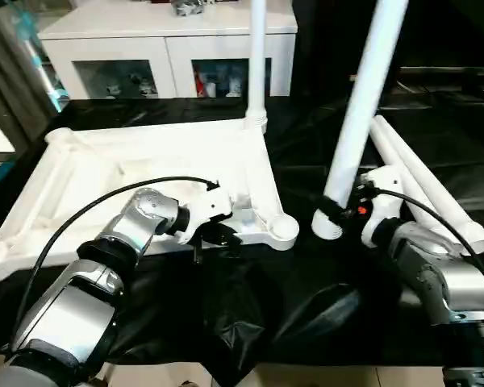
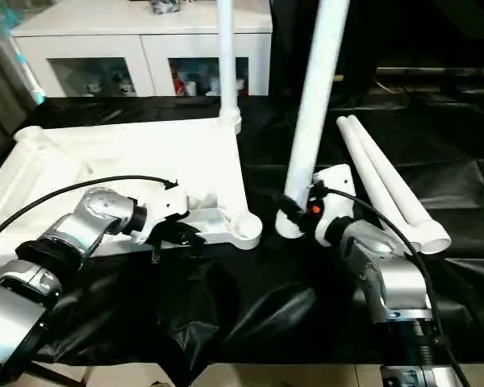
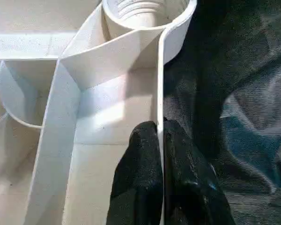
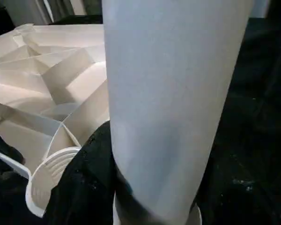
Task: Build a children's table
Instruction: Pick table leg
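The white table top [image 1: 145, 173] lies upside down, ribbed underside up, on the black cloth. One leg [image 1: 256, 60] stands upright in its far right corner socket. My left gripper [image 1: 214, 235] is shut on the top's near rim [image 3: 160, 93], close to the empty near right socket [image 1: 281, 228]. My right gripper [image 1: 336, 211] is shut on a second leg [image 1: 361, 105], held upright with its lower end just right of that socket. In the right wrist view a black finger [image 4: 91, 187] presses against this leg [image 4: 173, 108].
Two more white legs [image 1: 431, 189] lie on the black cloth [image 1: 250, 314] to the right. A white glass-door cabinet [image 1: 169, 48] stands behind the table top. The cloth bunches up near the front edge.
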